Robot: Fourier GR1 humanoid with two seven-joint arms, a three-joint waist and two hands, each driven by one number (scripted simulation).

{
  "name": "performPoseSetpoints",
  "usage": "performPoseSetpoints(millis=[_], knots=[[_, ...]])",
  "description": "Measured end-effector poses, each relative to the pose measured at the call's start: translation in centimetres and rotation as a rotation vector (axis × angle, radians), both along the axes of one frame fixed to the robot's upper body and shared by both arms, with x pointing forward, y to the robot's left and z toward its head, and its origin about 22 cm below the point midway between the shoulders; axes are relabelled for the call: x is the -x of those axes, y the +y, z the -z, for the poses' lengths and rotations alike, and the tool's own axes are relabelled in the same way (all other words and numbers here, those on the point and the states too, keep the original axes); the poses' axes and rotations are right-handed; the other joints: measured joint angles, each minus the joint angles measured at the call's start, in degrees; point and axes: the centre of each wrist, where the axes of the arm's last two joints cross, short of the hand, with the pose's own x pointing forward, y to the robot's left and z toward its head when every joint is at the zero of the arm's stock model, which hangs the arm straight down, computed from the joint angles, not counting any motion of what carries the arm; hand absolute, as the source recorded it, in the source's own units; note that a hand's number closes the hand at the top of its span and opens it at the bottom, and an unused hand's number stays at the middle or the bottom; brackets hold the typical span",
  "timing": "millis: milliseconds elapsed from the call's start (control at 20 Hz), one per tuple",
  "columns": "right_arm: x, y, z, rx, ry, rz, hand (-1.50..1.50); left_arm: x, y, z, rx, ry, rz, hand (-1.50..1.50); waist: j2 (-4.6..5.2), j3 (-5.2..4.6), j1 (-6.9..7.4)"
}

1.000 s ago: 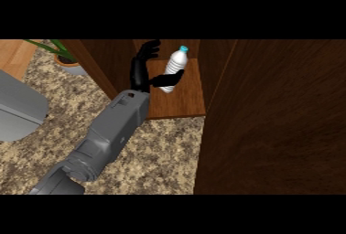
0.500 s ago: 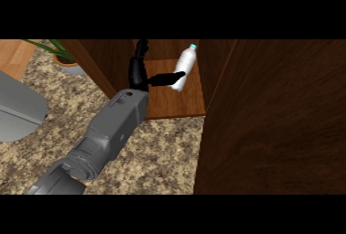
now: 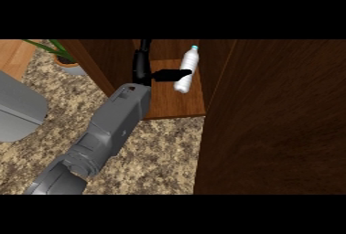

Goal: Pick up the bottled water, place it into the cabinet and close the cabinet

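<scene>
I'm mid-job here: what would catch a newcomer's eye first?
The white bottled water sits on the cabinet shelf, upper centre. The left robot hand is right beside it, thumb stretched to the bottle, fingers straight. The dark cabinet door fills the view's right, not yet closed.

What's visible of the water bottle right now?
The bottled water is a pale, whitish, plastic-looking bottle with a light blue cap on. It is inside the open cabinet, over the wooden shelf, toward the shelf's right side. Its length runs up the view, with the cap end farthest away and tipped slightly right. The left hand is open, and its outstretched thumb touches the bottle's side at mid-body.
</scene>
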Motion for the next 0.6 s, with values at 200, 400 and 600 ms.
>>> performPoseSetpoints(millis=[200, 400, 600], knots=[[0.1, -0.3, 0.1, 0.011, 0.006, 0.007, -1.50, -0.2, -0.4, -0.8, 0.079, -0.039, 0.132, -1.50, -0.25, -0.01, 0.45], [-0.1, -0.2, -0.1, 0.012, 0.006, 0.010, -1.50, -0.1, -1.1, -1.3, 0.152, -0.058, 0.226, -1.50, -0.57, 0.00, 1.01], [0.0, -0.3, -0.1, 0.018, 0.011, 0.016, -1.50, 0.4, -1.3, -1.1, 0.227, -0.057, 0.274, -1.50, -0.94, 0.01, 1.80]])
